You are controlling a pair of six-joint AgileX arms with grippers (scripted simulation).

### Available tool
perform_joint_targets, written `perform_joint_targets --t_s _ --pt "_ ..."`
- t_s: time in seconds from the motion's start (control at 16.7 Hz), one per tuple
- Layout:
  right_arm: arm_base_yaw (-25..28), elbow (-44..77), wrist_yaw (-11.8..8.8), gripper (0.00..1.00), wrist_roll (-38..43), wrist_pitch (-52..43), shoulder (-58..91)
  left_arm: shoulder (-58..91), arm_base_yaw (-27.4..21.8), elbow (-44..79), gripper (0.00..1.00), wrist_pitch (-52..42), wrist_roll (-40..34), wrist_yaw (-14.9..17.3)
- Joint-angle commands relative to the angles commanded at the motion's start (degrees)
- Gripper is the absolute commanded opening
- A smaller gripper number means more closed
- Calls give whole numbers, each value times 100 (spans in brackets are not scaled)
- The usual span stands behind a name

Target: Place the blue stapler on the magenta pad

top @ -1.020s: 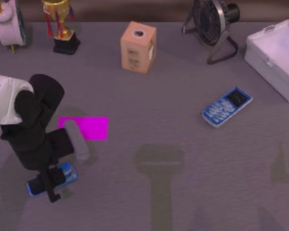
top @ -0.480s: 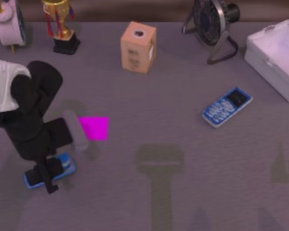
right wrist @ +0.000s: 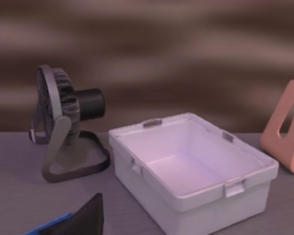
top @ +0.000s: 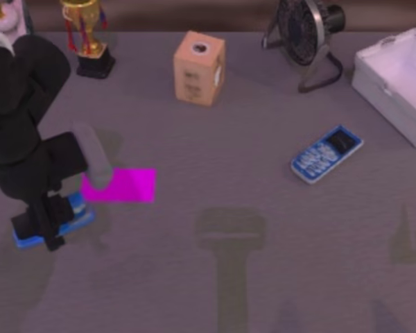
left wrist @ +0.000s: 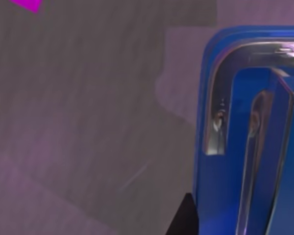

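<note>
Grey tabletop runs under everything, with a dark brown wall blurred behind its far edge. At the far left corner stands a white alarm clock, mostly hidden by my left arm, and just right of it a gold trophy on a black base. My left gripper hangs at the near left of the table, its fingers closed on the blue stapler, which lies crosswise between them with one end poking out to the left and the other to the right. Seen from my left wrist, the stapler fills the right part of the frame with its silvery metal strip, and only a corner of the magenta pad shows far off. From above, the magenta pad lies flat just right of the stapler and a little farther back; whether the stapler is clear of the table I cannot tell. Farther right, toward the back, sits a tan box with a round hole on top, then a grey desk fan. A blue-and-white keypad phone lies at an angle at mid-right, and a white open bin sits at the far right. My right gripper is out of the overhead view; whether its fingers are open I cannot tell.
</note>
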Motion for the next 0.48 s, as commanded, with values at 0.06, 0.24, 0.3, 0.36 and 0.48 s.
perform_joint_targets --t_s 0.06,0.24,0.3,0.36,0.48 --pt "0 0 0 100 0 0 0 -2 0 2 0 -2 0 0" --pt "0 0 0 100 0 0 0 32 -31 0 0 9 22 -2" --pt "0 0 0 100 0 0 0 97 -39 72 0 -22 83 -1" --pt "0 0 0 100 0 0 0 215 -48 204 0 -76 191 0" --pt "0 0 0 100 0 0 0 583 -62 652 0 -241 514 3"
